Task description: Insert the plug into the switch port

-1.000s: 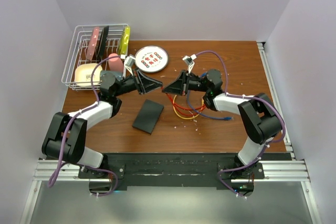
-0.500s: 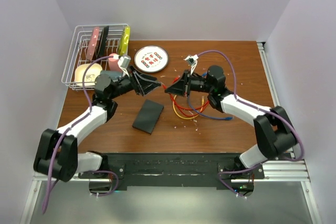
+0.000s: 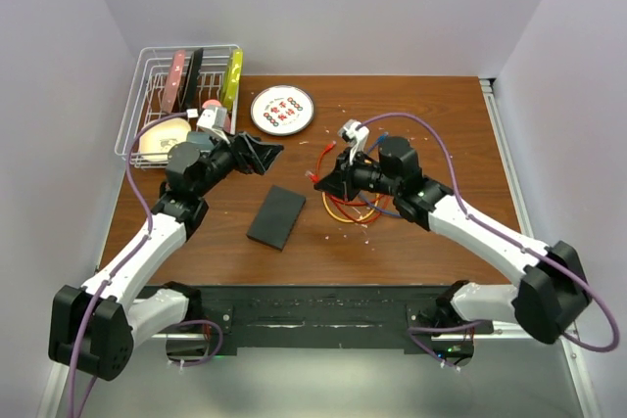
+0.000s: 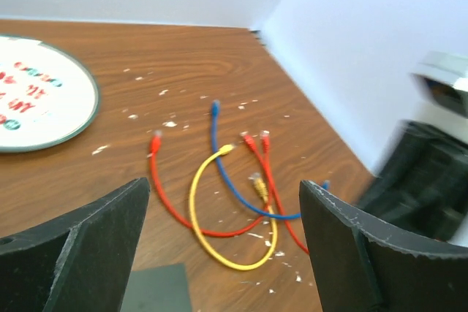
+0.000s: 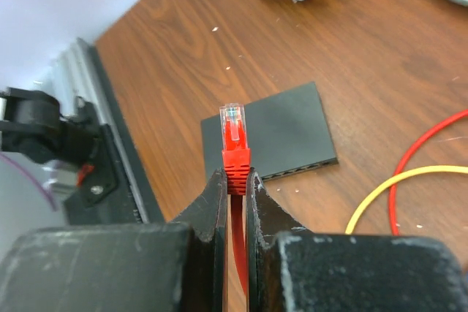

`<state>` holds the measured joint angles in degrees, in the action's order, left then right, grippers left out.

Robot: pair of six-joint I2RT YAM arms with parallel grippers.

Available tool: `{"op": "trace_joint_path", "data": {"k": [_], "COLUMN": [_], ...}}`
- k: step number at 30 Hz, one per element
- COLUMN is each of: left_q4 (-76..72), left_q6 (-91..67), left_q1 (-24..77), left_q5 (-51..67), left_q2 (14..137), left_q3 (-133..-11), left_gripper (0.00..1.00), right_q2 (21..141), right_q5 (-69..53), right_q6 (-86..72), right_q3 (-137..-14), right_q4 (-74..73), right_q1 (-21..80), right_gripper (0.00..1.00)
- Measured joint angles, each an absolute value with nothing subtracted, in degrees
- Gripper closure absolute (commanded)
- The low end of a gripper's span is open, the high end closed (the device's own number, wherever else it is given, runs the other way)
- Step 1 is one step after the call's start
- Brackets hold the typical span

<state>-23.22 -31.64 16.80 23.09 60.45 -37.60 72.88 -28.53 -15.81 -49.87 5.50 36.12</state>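
A rack is seen at the table's far left corner. The left gripper is held wide open, with nothing between its fingers. A plate is set just beyond it. The switch is laid flat near the middle, apart from both grippers. The right gripper is clamped on a red plug, raised clear of the switch. Loose cables are spread on the wood beneath it.
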Motion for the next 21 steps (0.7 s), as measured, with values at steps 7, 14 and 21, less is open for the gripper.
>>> {"op": "trace_joint_path", "data": {"k": [7, 14, 21], "left_q4": [-16.43, -15.66, -16.75], "left_q6": [-28.49, -27.05, -26.68], "left_q1": [16.80, 16.80, 16.80], "left_q5": [15.46, 10.61, 10.04], "left_q2": [60.38, 61.65, 64.93], "left_q3": [-37.71, -37.58, -36.99], "left_gripper": [0.12, 0.13, 0.13], "right_q2": [64.29, 59.02, 55.29], "right_q5": [-16.40, -8.23, -6.44], "right_q6": [-9.43, -4.75, -0.47], "right_q3": [-48.31, -44.12, -43.13], "right_q4": [2.48, 1.52, 1.39], "right_q1": [42.70, 49.36, 53.36], "right_gripper": [1.00, 1.00, 1.00]}}
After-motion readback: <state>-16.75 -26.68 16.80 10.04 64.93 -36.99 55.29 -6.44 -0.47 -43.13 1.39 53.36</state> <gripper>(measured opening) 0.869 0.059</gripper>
